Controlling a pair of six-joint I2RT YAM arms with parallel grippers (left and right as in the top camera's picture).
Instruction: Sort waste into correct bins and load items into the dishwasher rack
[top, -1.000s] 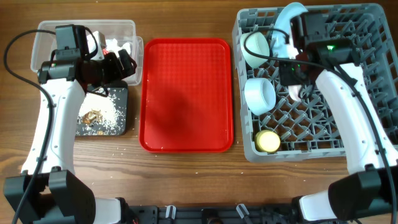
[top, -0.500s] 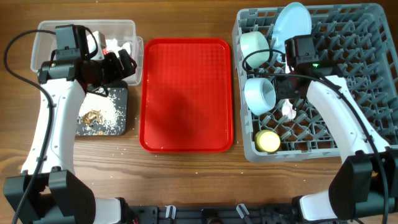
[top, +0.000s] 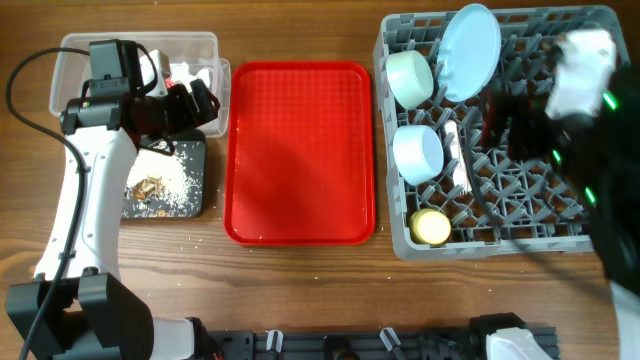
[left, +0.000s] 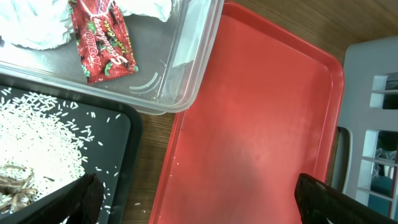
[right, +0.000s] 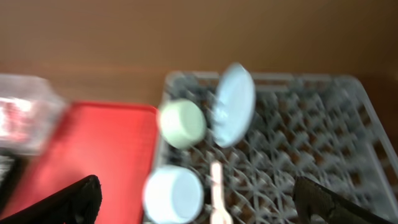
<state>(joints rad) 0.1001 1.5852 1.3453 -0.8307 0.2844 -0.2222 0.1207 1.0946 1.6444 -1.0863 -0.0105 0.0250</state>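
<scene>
The grey dishwasher rack (top: 520, 215) holds the light blue plate (top: 470, 38) on edge, the mint bowl (top: 410, 78), the blue bowl (top: 417, 152), the yellow cup (top: 432, 227) and a white plastic utensil (top: 458, 155). My right gripper (top: 505, 125) is motion-blurred above the rack, open and empty; its wrist view shows the plate (right: 233, 102), both bowls and the utensil (right: 217, 190) below open jaws (right: 196, 186). My left gripper (top: 195, 102) hangs open and empty (left: 196, 186) over the bins. The red wrapper (left: 102, 40) and the napkin (left: 37, 25) lie in the clear tub (left: 186, 74). White crumbs cover the black tray (top: 165, 180).
The flat red tray (top: 300, 150) lies between the bins and the rack. A few white crumbs are scattered on the wooden table in front of the black tray. The right arm's body covers the rack's right side.
The right gripper has opened and let go of the white utensil, which now lies in the rack. The right arm has pulled back to the right. The left arm has not moved.
</scene>
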